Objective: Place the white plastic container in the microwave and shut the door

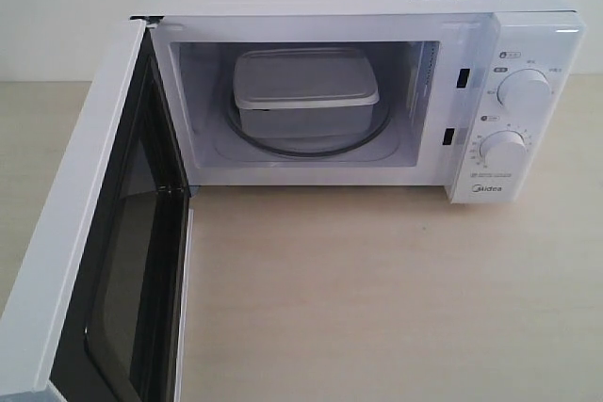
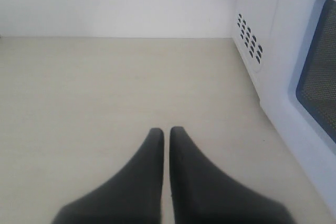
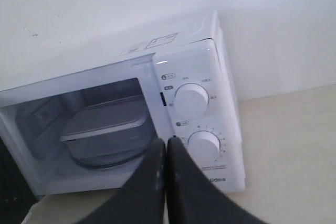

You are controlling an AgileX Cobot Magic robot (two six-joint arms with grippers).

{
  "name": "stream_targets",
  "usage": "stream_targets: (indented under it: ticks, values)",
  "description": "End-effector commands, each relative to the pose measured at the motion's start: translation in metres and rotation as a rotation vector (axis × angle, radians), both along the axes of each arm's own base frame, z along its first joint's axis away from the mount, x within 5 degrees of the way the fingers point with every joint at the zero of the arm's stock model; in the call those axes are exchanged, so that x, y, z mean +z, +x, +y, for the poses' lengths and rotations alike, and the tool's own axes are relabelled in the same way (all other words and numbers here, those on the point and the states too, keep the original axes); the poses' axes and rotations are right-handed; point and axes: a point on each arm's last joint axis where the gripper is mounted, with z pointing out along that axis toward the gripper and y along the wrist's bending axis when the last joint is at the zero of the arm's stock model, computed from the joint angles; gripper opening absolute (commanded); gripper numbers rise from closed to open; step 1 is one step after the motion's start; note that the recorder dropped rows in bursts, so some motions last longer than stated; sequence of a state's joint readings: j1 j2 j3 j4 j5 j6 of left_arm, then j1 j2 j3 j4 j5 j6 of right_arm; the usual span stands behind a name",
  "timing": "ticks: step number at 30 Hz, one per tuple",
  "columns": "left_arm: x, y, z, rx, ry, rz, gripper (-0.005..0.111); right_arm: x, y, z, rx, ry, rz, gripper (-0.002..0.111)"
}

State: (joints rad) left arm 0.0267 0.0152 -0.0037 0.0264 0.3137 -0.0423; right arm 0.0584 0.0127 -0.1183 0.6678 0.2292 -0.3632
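Black-framed door (image 1: 113,261), rounded translucent container (image 1: 303,91)

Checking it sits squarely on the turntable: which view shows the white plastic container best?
The exterior view: the white plastic container sits lidded, unobstructed, on the turntable. The right wrist view shows it dimmer, at an angle, beyond the right gripper. The left wrist view misses it.

closed-up left gripper (image 2: 166,130) over pale table (image 2: 79,87), door (image 2: 319,74) alongside
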Motion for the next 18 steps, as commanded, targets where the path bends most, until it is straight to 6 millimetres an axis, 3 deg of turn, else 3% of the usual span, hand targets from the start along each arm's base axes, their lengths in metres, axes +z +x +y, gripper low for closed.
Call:
stream_targets:
  ticks: [1, 7, 18]
  values:
    - [0.0, 0.0, 0.0, 0.001, -0.016, -0.012, 0.004, -0.011, 0.003, -0.005, -0.051, -0.068, -0.047, 0.0]
    - [0.0, 0.0, 0.0, 0.001, -0.016, -0.012, 0.004, -0.028, 0.006, -0.006, -0.063, -0.172, -0.033, 0.0]
    - [0.0, 0.0, 0.0, 0.001, -0.016, -0.012, 0.004, -0.029, 0.007, -0.007, -0.073, -0.208, -0.037, 0.0]
